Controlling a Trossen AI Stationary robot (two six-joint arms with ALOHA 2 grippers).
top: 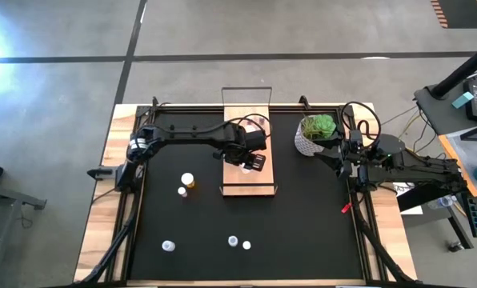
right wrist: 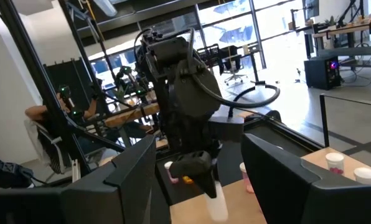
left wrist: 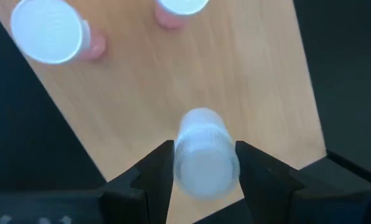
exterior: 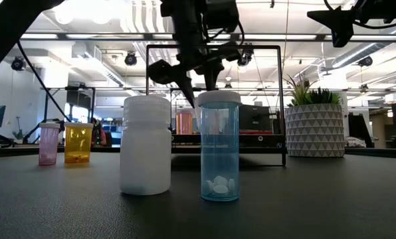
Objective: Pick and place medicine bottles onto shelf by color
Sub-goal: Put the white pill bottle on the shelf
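**Mira:** Over the middle of the shelf [top: 247, 152], at the centre of the high view, the left gripper [top: 251, 160] hangs above the wood with a pale bottle [left wrist: 204, 154] between its fingers [left wrist: 153, 169]. What worries you?

**Jon:** The release. In the left wrist view the bottle looks smeared and sits near the board's near edge. If the fingers part while it is tilted or not yet seated, I judge it could topple and roll off onto the black mat [top: 302, 224].

**Mira:** Anything else near it?

**Jon:** Two pink bottles [left wrist: 51, 34] stand farther up the board in that view, apart from the held one. A sideways swing on the way out could knock them, though there is a gap for now.

**Mira:** How wide are the fingers?

**Jon:** Narrow, flanking the bottle on both sides. Whether they grip firmly or are just loosening, I cannot tell.

**Mira:** And the right gripper [top: 334, 156]?

**Jon:** Parked at the right edge of the table beside the potted plant [top: 317, 132], fingers spread, holding nothing.

**Mira:** The rest?

**Jon:** An orange bottle [top: 188, 180] and a small one beside it wait left of the shelf; three pale ones [top: 233, 241] sit along the lower part of the mat.
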